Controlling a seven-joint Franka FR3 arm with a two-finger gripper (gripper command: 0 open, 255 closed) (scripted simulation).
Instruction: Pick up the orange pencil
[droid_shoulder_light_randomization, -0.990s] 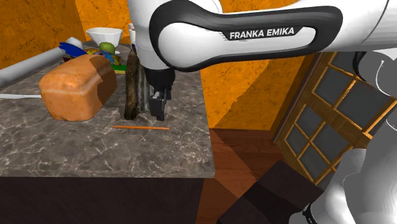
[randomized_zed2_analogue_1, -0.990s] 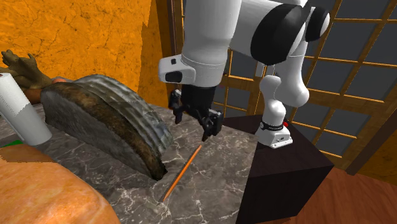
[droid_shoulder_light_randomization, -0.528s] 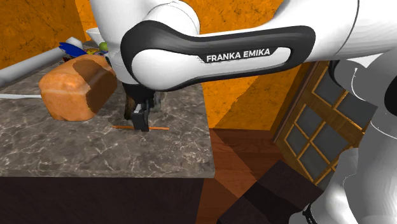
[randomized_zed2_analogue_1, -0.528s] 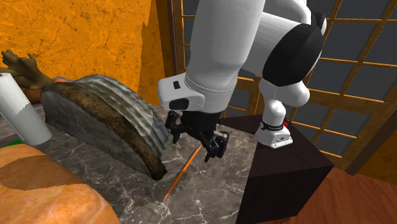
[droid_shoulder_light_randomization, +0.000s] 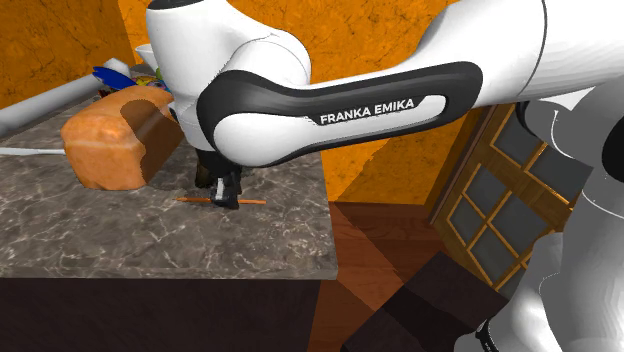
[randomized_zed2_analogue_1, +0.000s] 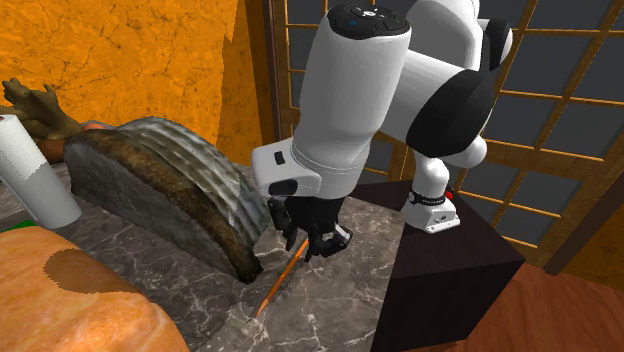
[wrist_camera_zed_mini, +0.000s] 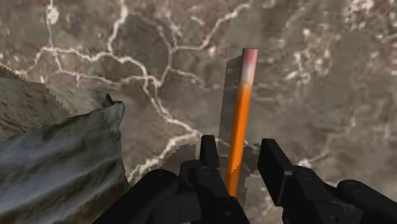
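Observation:
The orange pencil (droid_shoulder_light_randomization: 252, 201) lies flat on the dark marble counter (droid_shoulder_light_randomization: 100, 235), close to the counter's edge on the shoulder view's right. My black gripper (droid_shoulder_light_randomization: 226, 194) stands straight down over its middle, fingertips at the counter. In the wrist view the pencil (wrist_camera_zed_mini: 240, 108) runs between the two fingers of the gripper (wrist_camera_zed_mini: 240, 149). One finger (wrist_camera_zed_mini: 210, 156) is at the pencil's side and a small gap shows on the other side, so the jaws are still apart. In the second exterior view the gripper (randomized_zed2_analogue_1: 312, 244) straddles the pencil (randomized_zed2_analogue_1: 271, 291).
A big brown bread loaf (droid_shoulder_light_randomization: 120, 140) sits beyond the gripper, at the shoulder view's left. A dark ridged grey mound (randomized_zed2_analogue_1: 170, 190) lies right beside the pencil. A white roll (randomized_zed2_analogue_1: 35, 180) stands further back. The counter's edge (droid_shoulder_light_randomization: 330, 240) drops to a wooden floor.
The gripper has come down from above the counter onto the pencil, and its fingers are still apart, one on each side of it. The pencil has not moved.

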